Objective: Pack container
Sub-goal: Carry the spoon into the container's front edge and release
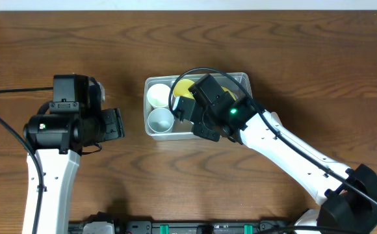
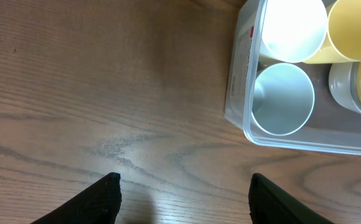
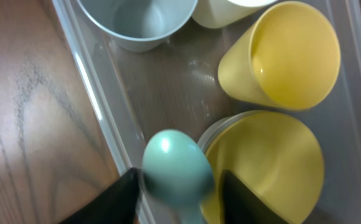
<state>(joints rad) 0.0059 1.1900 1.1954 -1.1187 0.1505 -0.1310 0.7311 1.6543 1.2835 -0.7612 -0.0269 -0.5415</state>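
Green spoon (image 3: 174, 169) just let go by right gripper (image 3: 180, 198), container (image 3: 95, 98) just below; next, probably: spoon lands inside, gripper moves away. Left gripper (image 2: 185, 190) spread.

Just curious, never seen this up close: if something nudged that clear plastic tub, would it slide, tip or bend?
The container would probably slide rather than tip: it sits low and flat on the smooth wooden table. Its thin clear wall may flex slightly. The pale cup inside stands loose, so it could shift.
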